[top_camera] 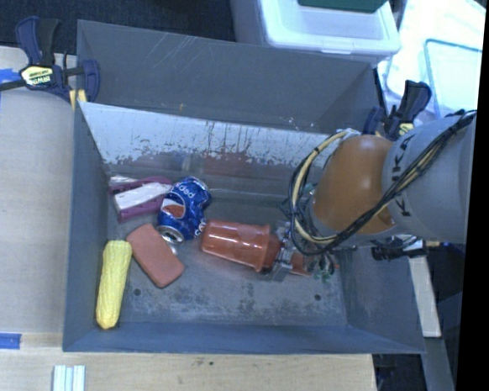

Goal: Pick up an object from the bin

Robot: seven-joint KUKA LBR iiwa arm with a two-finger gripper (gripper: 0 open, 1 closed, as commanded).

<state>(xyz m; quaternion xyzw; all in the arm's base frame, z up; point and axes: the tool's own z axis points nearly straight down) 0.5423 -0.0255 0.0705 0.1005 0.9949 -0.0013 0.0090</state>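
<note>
An orange-brown plastic cup (pixel 234 242) is seen lying on its side near the middle of the floor of the grey bin (pixel 217 325). Its long axis runs left to right, tipped slightly downward toward the right. The right end looks somewhat wider and is turned toward the gripper (pixel 286 259), which is set against that end. The meeting point is crowded by dark parts and cables, so it cannot be told whether the gripper is open or closed, nor whether the cup's rim is caught in it. The wrist above is masked by the rounded orange cover (pixel 350 186).

Just left of the cup, a blue soda can (pixel 183 209) is laid at a slant. A pink block (pixel 155 255) is found below the can, a yellow corn cob (pixel 113 283) stands lengthwise by the left wall, and a purple and white packet (pixel 139 196) is partly tucked behind the can.
</note>
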